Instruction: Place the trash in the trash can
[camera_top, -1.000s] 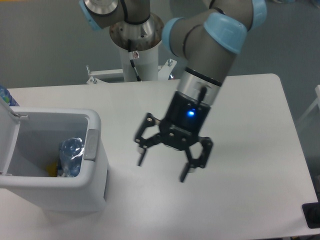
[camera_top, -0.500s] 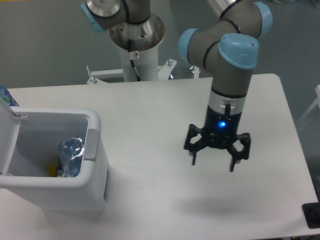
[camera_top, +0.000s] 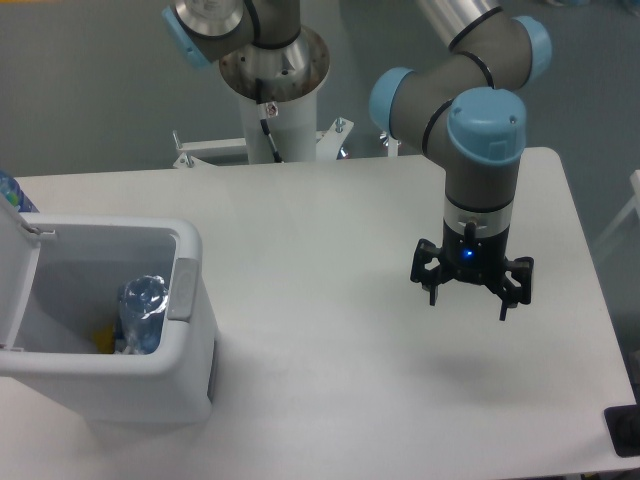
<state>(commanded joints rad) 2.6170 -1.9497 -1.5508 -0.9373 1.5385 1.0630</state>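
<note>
The white trash can (camera_top: 190, 345) stands at the table's left front with its lid (camera_top: 14, 270) swung open to the left. Inside it lies the crushed clear plastic bottle (camera_top: 142, 305), one piece of the trash. Something yellow shows beside the bottle at the bin's bottom. My gripper (camera_top: 469, 302) hangs open over the right part of the table, far from the bin, with nothing between its fingers.
A grey latch (camera_top: 183, 290) sits on the bin's right rim. The arm's base column (camera_top: 275, 95) rises behind the table's back edge. A dark object (camera_top: 624, 430) lies at the table's front right corner. A blue item (camera_top: 10, 192) peeks in at the left edge.
My gripper has swung from the table's middle to the right, away from the bin, and stays open and empty. The bin and bottle have not moved.
</note>
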